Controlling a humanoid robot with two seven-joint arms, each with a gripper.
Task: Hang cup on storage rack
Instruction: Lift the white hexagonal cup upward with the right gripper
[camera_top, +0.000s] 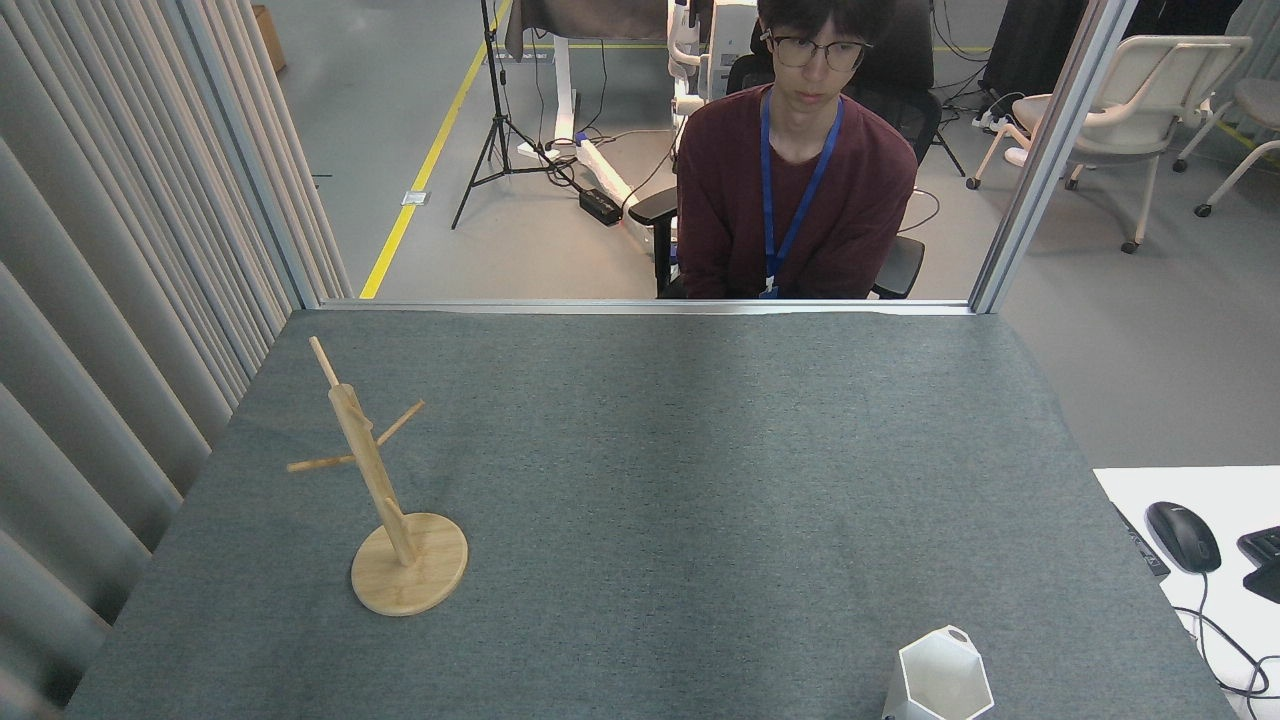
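Cup (940, 682) stands upright at the table's (700, 480) near right edge, well apart from the rack (385, 500) at left; neither gripper shows.

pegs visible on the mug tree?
4 on the storage rack: one at the top, one pointing right, one pointing left, a stub low down. Others may be hidden.
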